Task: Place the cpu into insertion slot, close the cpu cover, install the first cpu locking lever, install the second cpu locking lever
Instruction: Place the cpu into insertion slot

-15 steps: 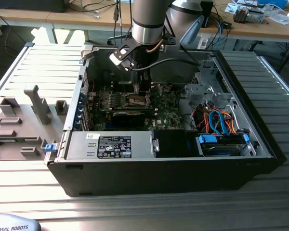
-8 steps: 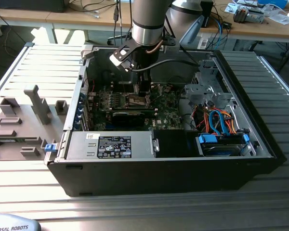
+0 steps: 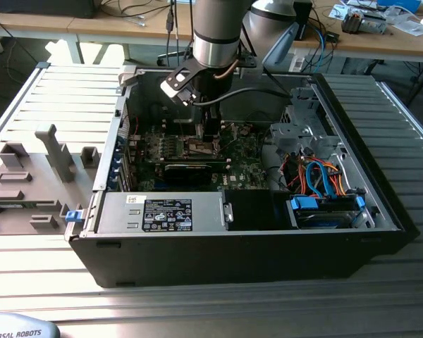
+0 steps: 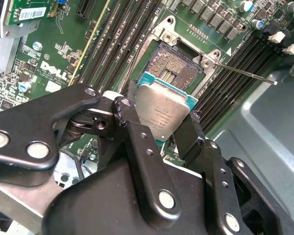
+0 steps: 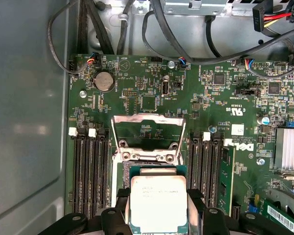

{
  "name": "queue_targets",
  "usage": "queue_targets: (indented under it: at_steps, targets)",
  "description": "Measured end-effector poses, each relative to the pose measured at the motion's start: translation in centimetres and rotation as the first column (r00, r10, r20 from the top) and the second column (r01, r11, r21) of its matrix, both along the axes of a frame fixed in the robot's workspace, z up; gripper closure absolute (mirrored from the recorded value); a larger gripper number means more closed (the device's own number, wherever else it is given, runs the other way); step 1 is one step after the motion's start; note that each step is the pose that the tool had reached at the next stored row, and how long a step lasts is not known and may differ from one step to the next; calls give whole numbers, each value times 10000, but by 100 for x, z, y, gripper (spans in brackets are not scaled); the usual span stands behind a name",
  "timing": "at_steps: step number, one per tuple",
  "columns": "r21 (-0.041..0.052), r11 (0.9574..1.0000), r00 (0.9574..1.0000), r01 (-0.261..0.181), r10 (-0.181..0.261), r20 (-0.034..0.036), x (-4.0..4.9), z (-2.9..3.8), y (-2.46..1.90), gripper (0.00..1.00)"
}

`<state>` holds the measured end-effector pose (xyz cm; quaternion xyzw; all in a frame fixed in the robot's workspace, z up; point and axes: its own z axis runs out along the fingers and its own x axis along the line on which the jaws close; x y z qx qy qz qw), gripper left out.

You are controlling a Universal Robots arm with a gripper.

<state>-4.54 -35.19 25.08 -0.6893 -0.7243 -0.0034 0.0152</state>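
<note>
My gripper (image 4: pixel 159 117) is shut on the cpu (image 4: pixel 162 108), a flat square chip with a silver top, one black finger (image 4: pixel 123 111) on each of two opposite edges. The chip hangs just above the insertion slot (image 4: pixel 179 62), whose dark pin field is partly covered by it. In the first wrist view the cpu (image 5: pixel 158 203) sits between the fingers (image 5: pixel 200 208), and the cpu cover (image 5: pixel 147 119) stands swung open beyond the socket. A thin metal locking lever (image 4: pixel 245 73) sticks out unlatched beside the slot. In the exterior view the gripper (image 3: pixel 210 137) reaches down into the computer case (image 3: pixel 254 246).
Long black memory slots (image 5: pixel 90 171) flank the socket on both sides. A finned heat sink (image 5: pixel 289 149) and black cables (image 5: pixel 152 29) lie close by. The drive cage (image 3: pixel 303 130) and coloured cables (image 3: pixel 324 179) fill the exterior view's right; grey fixtures (image 3: pixel 53 151) stand on the table outside.
</note>
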Motion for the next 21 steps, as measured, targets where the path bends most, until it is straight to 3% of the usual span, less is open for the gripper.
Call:
queue_targets:
  at_steps: [21]
  targets:
    - [0,10000,10000,0,0,0,0,-51,0,46]
